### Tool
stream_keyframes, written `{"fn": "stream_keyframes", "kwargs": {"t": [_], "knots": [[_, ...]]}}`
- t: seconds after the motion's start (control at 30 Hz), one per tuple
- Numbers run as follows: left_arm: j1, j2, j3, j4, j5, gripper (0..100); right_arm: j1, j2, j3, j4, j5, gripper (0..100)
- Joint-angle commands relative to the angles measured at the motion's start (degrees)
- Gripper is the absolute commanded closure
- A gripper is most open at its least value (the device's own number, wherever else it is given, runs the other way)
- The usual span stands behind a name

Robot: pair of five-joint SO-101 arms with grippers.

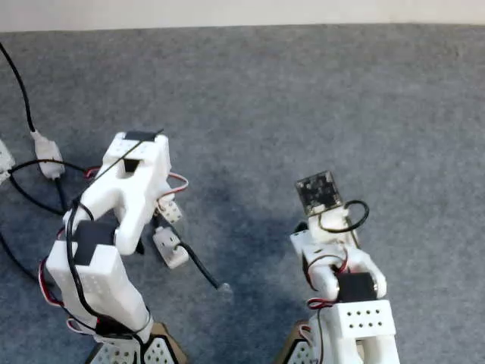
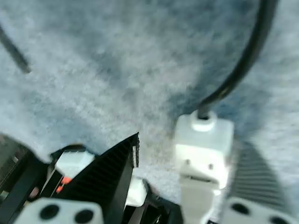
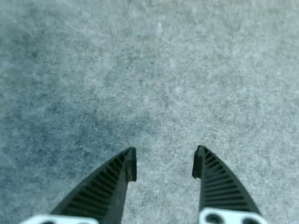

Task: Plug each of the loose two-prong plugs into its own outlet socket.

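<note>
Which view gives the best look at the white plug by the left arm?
The left wrist view: the white plug sits close up between the fingers of the left claw, its black cable clear. The high view shows it small beside the left arm. The right wrist view faces carpet.

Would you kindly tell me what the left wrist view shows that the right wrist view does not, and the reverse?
Left wrist view, not the right: a white plastic plug on a thick black cable sits between the fingers of the left gripper, with a gap between it and the black finger. Right wrist view, not the left: the right gripper, open over grey carpet with nothing between its fingers. Both share that grey carpet and black ribbed fingers in the foreground.
</note>
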Motion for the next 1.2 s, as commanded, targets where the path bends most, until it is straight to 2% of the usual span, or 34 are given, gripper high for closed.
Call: {"fn": "stream_keyframes", "kwargs": {"t": [0.0,0.13,0.27,0.5,0.57,0.87,1.03,1.17], "knots": [[2.24,-0.13,-0.57,-0.62,-3.16,89,0.48,-0.84,-0.40,0.40,0.53,80.8],[3.65,-0.22,-1.45,-0.44,-3.78,89,0.48,-0.84,-0.31,0.40,0.53,80.8],[2.86,-0.22,-6.99,2.11,-7.74,89,0.48,-0.84,0.31,0.31,0.53,80.8],[-4.35,1.45,-30.90,12.13,-17.41,90,0.48,-0.84,1.45,0.04,0.53,80.8],[-5.85,4.62,-38.99,15.12,-19.96,90,0.40,-0.84,1.45,0.04,0.53,80.8],[-8.13,27.03,-68.97,15.30,-22.68,90,-1.71,-0.84,1.54,0.31,0.44,80.8],[-8.48,35.91,-76.00,15.30,-22.86,89,-1.71,-0.84,1.54,0.31,0.44,80.8],[-9.63,38.20,-78.55,15.30,-23.12,89,-1.71,-0.84,1.54,0.31,0.44,80.8]]}}
